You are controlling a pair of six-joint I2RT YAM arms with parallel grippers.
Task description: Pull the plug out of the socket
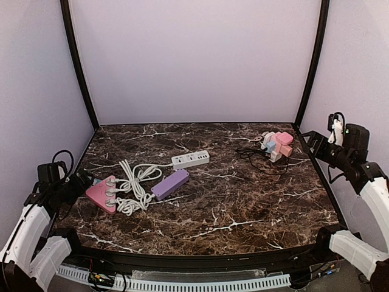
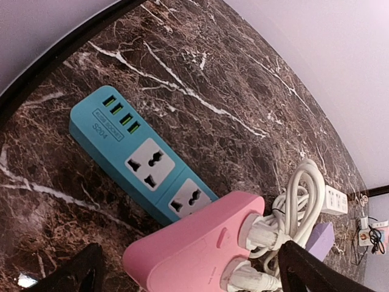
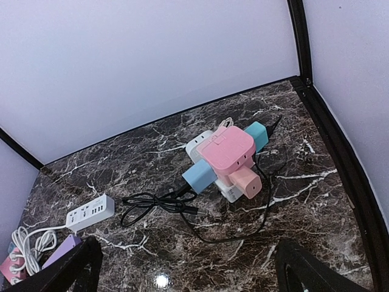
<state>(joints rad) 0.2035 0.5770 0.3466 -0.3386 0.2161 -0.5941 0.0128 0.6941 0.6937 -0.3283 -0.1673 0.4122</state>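
A pink triangular socket (image 1: 101, 194) lies at the table's left with three white plugs (image 1: 112, 185) in its side. Their white cables (image 1: 137, 185) coil to its right. In the left wrist view the pink socket (image 2: 194, 249) fills the lower middle, with two white plugs (image 2: 264, 230) showing. My left gripper (image 2: 191, 277) hovers just above and near it, open and empty. At the far right a pink cube socket (image 3: 228, 149) carries a light-blue plug (image 3: 199, 176), a teal plug (image 3: 258, 135) and a salmon adapter (image 3: 246, 182). My right gripper (image 3: 188, 271) stands open, well short of it.
A teal power strip (image 2: 137, 155) lies partly under the pink socket. A purple strip (image 1: 171, 184) and a white strip (image 1: 190, 159) sit mid-table. A black cable (image 3: 158, 204) loops left of the cube socket. Black frame posts and white walls close in the table.
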